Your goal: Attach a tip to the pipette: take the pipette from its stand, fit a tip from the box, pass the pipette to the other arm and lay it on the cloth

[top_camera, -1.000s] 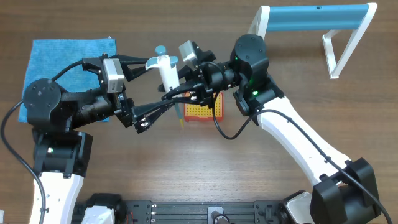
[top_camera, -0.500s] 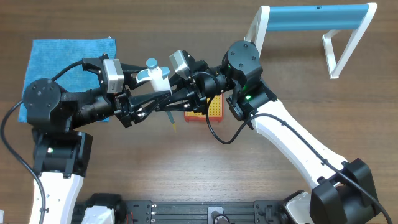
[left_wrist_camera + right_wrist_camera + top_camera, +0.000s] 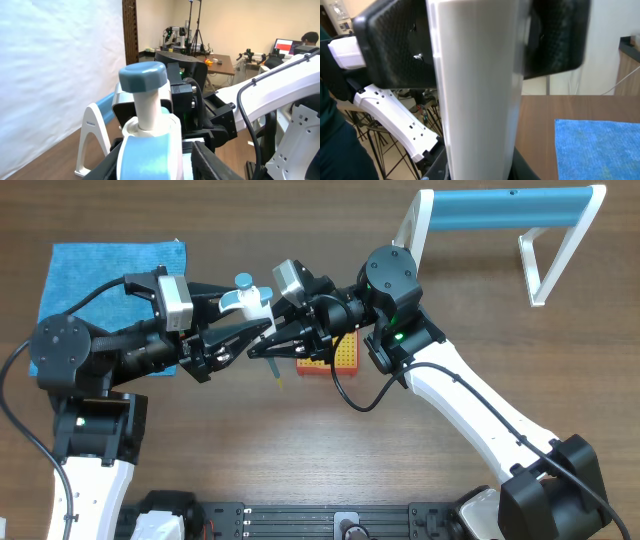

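Note:
The white pipette (image 3: 255,302) with a blue plunger cap is held in the air between both arms, left of the orange tip box (image 3: 338,358). A yellowish tip (image 3: 278,380) is on its lower end. My left gripper (image 3: 262,312) is shut on the pipette's upper body, whose cap and blue label (image 3: 150,130) rise between its fingers. My right gripper (image 3: 268,338) grips the same pipette just below. The white barrel (image 3: 475,90) stands before its camera, with the left gripper's black pads (image 3: 390,45) clamped on either side. The blue cloth (image 3: 100,275) lies at the far left.
The pipette stand (image 3: 500,210), white with a blue bar, is at the back right. Bare wooden table (image 3: 300,450) stretches in front of the arms. The left arm's elbow hangs over the cloth's near edge.
The right arm carried the pipette leftward, away from the tip box, to the left gripper. Over the last half second the pipette stayed put and the left fingers drew in on it.

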Available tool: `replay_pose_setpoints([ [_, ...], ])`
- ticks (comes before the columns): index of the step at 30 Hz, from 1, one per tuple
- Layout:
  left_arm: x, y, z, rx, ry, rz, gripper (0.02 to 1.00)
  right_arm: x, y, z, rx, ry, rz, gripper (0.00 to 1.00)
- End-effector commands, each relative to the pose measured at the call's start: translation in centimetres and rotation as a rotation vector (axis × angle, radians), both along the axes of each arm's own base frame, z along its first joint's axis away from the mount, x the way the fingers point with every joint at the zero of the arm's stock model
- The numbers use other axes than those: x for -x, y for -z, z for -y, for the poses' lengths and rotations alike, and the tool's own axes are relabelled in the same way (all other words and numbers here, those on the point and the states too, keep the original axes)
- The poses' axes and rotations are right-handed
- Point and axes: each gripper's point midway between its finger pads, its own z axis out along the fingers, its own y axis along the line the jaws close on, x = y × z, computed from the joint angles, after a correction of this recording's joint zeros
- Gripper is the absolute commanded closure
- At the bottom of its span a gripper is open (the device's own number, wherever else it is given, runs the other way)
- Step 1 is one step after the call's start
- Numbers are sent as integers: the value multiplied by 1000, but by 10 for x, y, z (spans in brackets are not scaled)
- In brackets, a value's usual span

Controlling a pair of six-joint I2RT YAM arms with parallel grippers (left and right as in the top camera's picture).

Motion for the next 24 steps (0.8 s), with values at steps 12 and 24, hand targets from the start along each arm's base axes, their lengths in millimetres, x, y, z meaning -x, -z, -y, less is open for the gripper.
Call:
replay_pose_setpoints([
  [12,1,-5,1,13,12,-25,901,-4,-11,-5,-37,53,60,921],
  [24,-32,18,-6,23,-99,-161,991,-22,-6,14,-10,89,25,224],
])
